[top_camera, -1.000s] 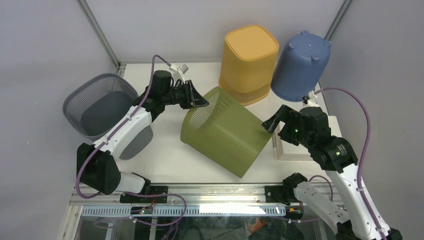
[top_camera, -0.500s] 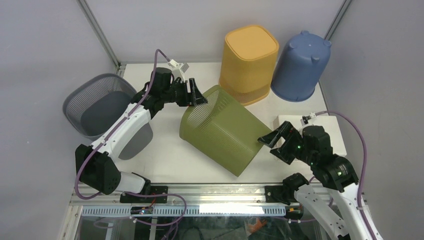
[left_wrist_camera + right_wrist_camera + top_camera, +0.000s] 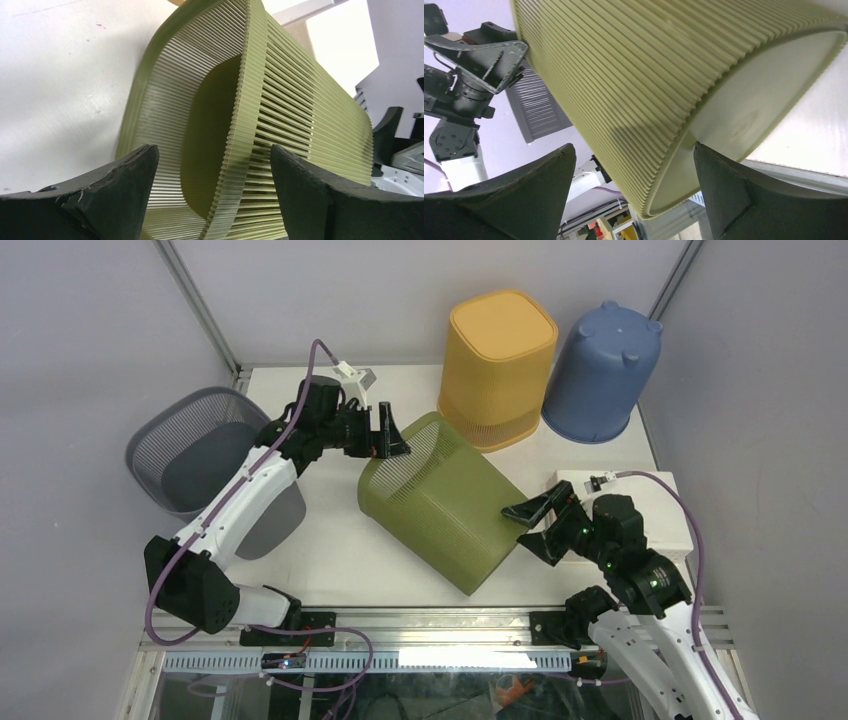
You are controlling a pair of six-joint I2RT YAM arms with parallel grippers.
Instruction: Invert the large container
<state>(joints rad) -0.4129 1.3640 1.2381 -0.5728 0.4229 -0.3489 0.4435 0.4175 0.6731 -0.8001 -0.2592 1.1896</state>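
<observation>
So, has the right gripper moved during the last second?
Yes. The right gripper moved toward the near edge of the table, away from the blue container.

Enclosure: plain grey walls (image 3: 90,330) at left, back and right.
Corners: slanted metal posts (image 3: 200,312).
Furniture: white table (image 3: 330,540), aluminium rail (image 3: 440,618) along its near edge.
Light: even, soft shadows.

Green container (image 3: 624,75) overruns the right wrist view's top edge (right too).
</observation>
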